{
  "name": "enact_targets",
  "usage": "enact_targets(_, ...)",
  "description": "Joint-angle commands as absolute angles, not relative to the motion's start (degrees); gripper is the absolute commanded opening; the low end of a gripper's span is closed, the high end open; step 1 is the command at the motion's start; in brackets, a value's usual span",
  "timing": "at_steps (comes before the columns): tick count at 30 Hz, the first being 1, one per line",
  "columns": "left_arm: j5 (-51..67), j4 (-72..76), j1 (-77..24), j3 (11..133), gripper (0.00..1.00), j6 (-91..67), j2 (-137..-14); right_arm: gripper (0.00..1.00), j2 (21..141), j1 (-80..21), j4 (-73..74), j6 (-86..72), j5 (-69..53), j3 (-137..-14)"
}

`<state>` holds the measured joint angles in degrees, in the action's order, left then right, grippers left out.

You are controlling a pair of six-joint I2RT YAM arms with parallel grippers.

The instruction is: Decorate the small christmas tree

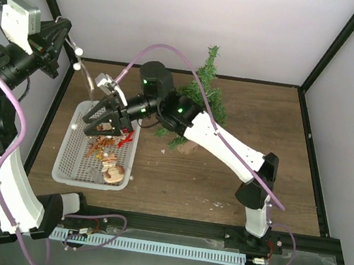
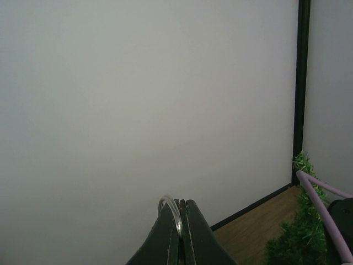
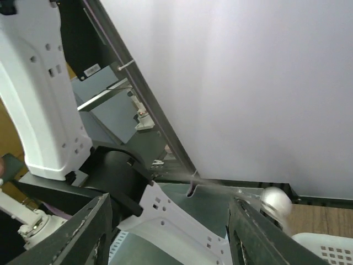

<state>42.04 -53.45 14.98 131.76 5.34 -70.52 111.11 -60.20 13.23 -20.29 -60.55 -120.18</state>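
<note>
1. Small christmas tree stands upright at the back of the bench, behind the right arm's elbow and well apart from the white basket at the left.
2. The right gripper hangs over the basket's far half, above the heap of ornaments. Its jaws stand roughly half apart, and the wrist view shows nothing between them.
3. The left gripper is raised high at the left with its jaws fully closed. It appears to pinch a clear bead strand that trails down towards the basket.
4. The step in hand looks like grasping the strand that the left gripper holds up. Centre the jaws on a single stretch of the hanging strand rather than a tangle.
5. Move in level and close only once both fingers flank the strand, keeping clear of the basket wall.
6. Watch the strand: it runs close to the right gripper, so a snag could drag the basket.
7. Lift clear before swinging back to the small christmas tree, steering around its branches.
</note>
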Motion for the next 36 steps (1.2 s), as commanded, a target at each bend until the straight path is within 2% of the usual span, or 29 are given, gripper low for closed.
enact_targets(1,40.7,-53.8,15.2,131.0,0.0,5.6,-70.3,0.5,110.9,-60.6,17.0,-19.0,-62.6,-121.5)
enact_targets(7,40.5,-54.0,15.2,131.0,0.0,5.6,-69.5,0.51,111.3,-61.0,24.7,-12.0,-46.1,-117.8)
enact_targets(15,41.0,-55.5,15.2,130.9,0.0,7.1,-68.5,0.63,105.2,-61.1,21.4,-10.7,-28.9,-110.3)
enact_targets(27,41.1,-56.1,15.2,129.6,0.0,8.2,-67.8,0.64,99.6,-61.0,23.3,-9.9,-29.8,-106.7)
enact_targets(36,42.5,-55.7,15.2,130.5,0.0,7.4,-67.7,0.64,104.4,-60.5,18.9,-9.9,-37.8,-107.3)
